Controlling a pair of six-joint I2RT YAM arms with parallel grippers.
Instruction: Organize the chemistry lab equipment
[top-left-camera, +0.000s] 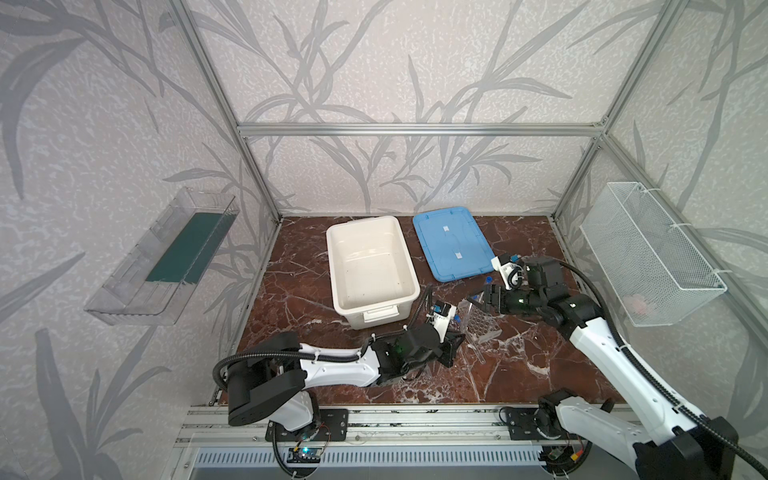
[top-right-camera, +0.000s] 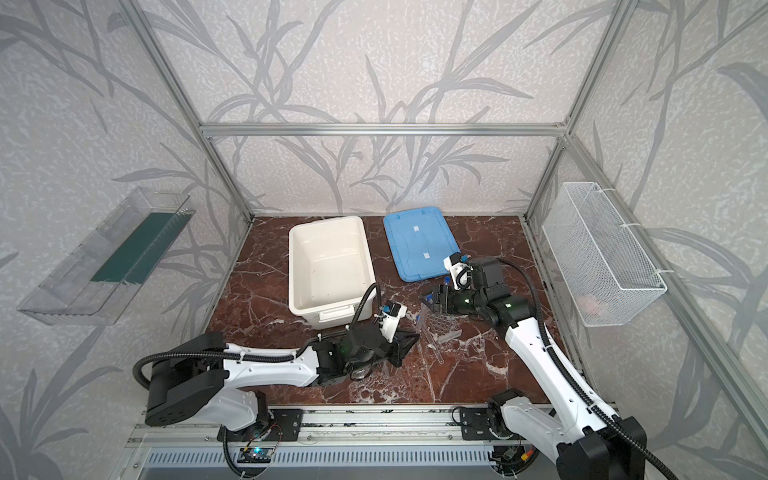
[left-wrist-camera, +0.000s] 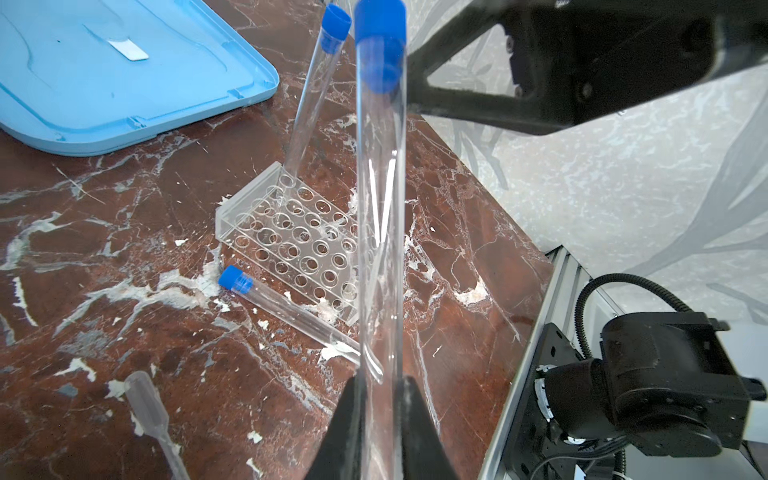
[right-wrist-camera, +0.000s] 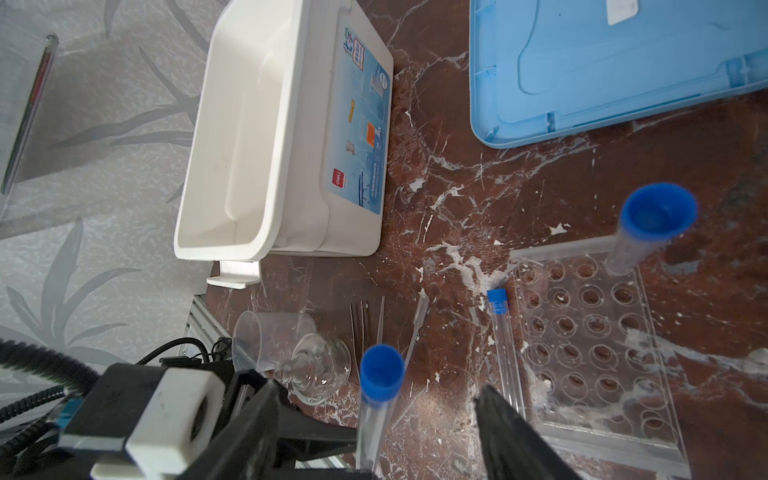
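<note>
Jaws of the left claw (left-wrist-camera: 380, 382) are pinched narrow on the bottom end of the held tube (left-wrist-camera: 380, 208), whose blue cap points away from the claw. The right claw (right-wrist-camera: 376, 388) stands wide, one finger on each side of that tube below the cap; neither appears to touch it.

The tube looks light, stiff and smooth-walled, so probably slippery and prone to swing when gripped at one end. I cannot tell glass from plastic, so it should be treated as breakable, with a gentle squeeze. The best hold is likely on the barrel just under the cap, where the cap's lip would stop a slide.

Below lies the rack (left-wrist-camera: 291, 241), flat on the bench right of its middle. The racked tube (left-wrist-camera: 309, 104) leans in a corner hole, and the loose tube (left-wrist-camera: 286, 309) lies on the bench just beside the rack's long side. A pipette (left-wrist-camera: 149, 407) lies near, toward the front edge. The rods (right-wrist-camera: 361, 328), flask (right-wrist-camera: 320, 370) and beaker (right-wrist-camera: 266, 336) cluster at the front edge, flask and beaker on their sides. The tub (right-wrist-camera: 257, 124) and lid (right-wrist-camera: 623, 62) sit side by side at the back edge.
</note>
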